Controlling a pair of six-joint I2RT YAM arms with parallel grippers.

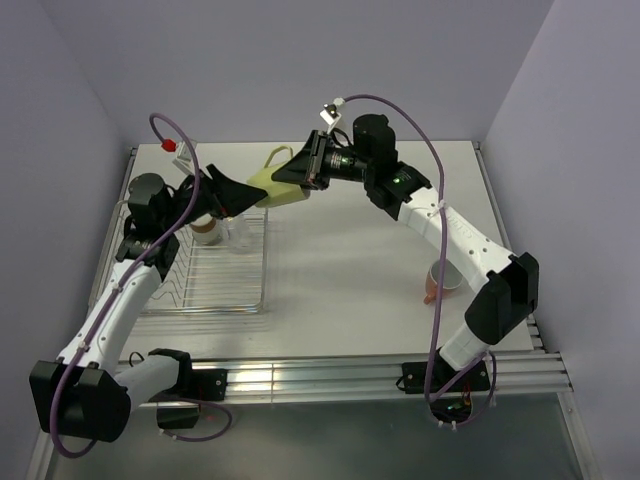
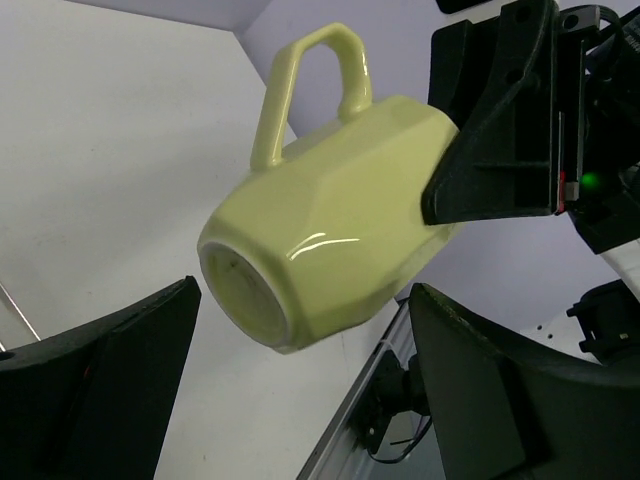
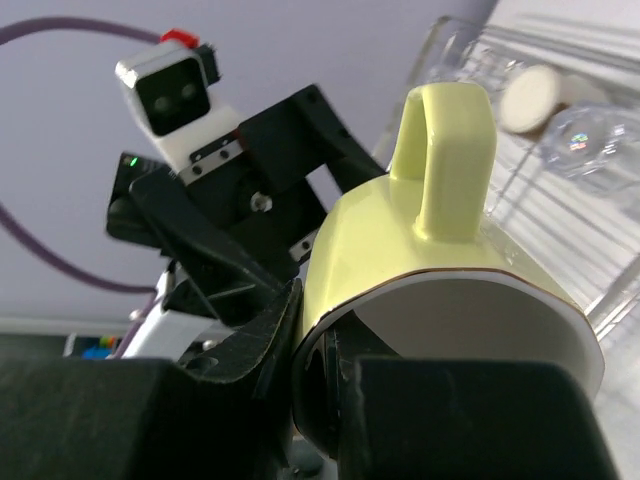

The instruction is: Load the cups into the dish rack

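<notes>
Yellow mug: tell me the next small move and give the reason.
Probably ease the left gripper forward around the base of the mug. The right gripper holds the mug aloft by its rim, base toward the left gripper, whose jaws stand open but seem short of it. The dish rack lies on the left arm's side, so a handover looks likely.

The left arm (image 1: pixel 115 305) and the right arm (image 1: pixel 462 240) are clad in white shells with black joints. A purple cable (image 1: pixel 390 101) is looped along each. The left gripper (image 1: pixel 250 192) is matte black and wedge-fingered, topped by a white, red-capped camera module (image 3: pixel 170 85).
</notes>
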